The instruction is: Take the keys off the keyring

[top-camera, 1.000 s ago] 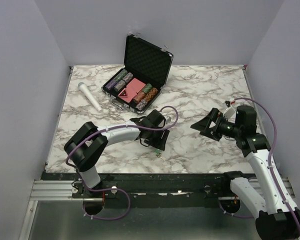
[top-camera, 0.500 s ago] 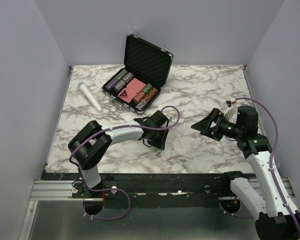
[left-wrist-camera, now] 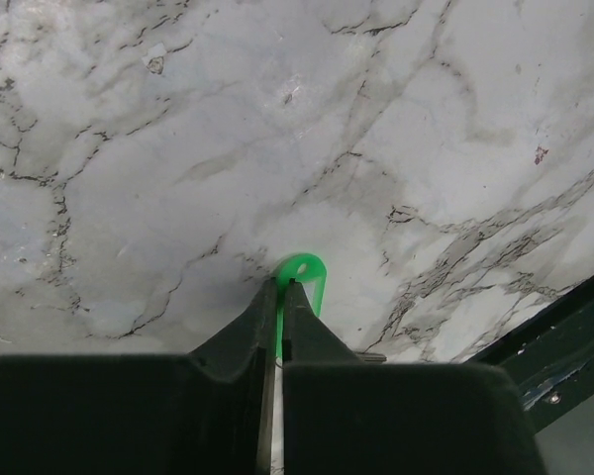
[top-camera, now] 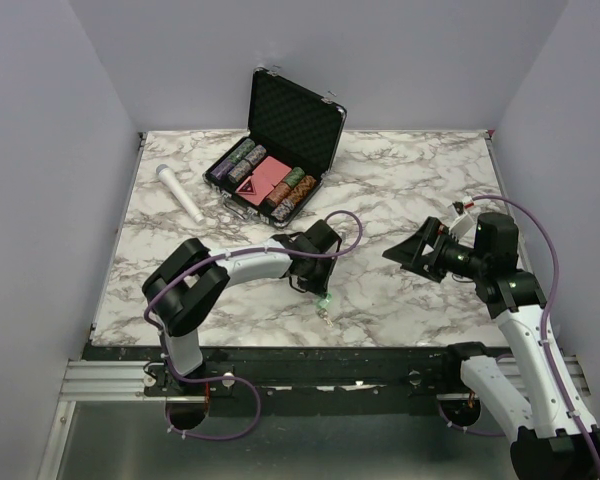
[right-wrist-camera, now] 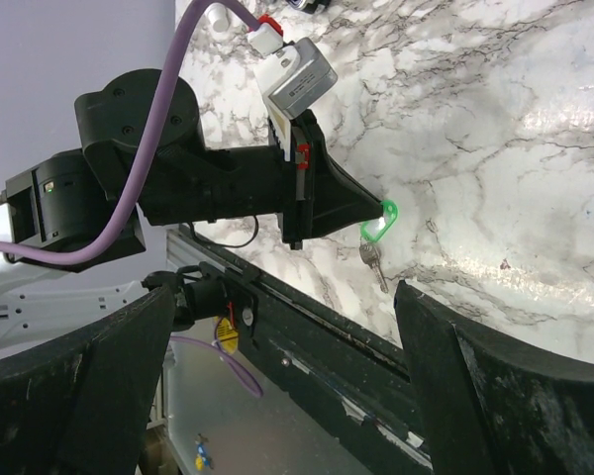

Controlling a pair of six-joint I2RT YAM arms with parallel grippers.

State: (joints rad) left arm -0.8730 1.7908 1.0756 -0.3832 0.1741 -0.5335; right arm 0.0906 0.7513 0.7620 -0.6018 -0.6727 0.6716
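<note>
A bright green tag [left-wrist-camera: 307, 270] pokes out past the tips of my left gripper [left-wrist-camera: 281, 285], which is shut on it just above the marble near the table's front edge. In the right wrist view the green tag [right-wrist-camera: 380, 222] sits at the left gripper's [right-wrist-camera: 361, 213] tip. A small silver key [right-wrist-camera: 373, 265] trails below it toward the table edge. The keyring [right-wrist-camera: 366, 244] joining them barely shows. From above, the tag [top-camera: 323, 299] and key [top-camera: 326, 320] are tiny. My right gripper [top-camera: 402, 254] hovers open to the right, facing them, nothing between its fingers [right-wrist-camera: 505, 396].
An open black case [top-camera: 290, 125] of poker chips stands at the back of the table. A white microphone [top-camera: 180, 194] lies at the back left. The black front rail [top-camera: 330, 355] runs just below the key.
My left gripper stayed nearly in place and closed on the green tag. The right arm has hardly moved.
</note>
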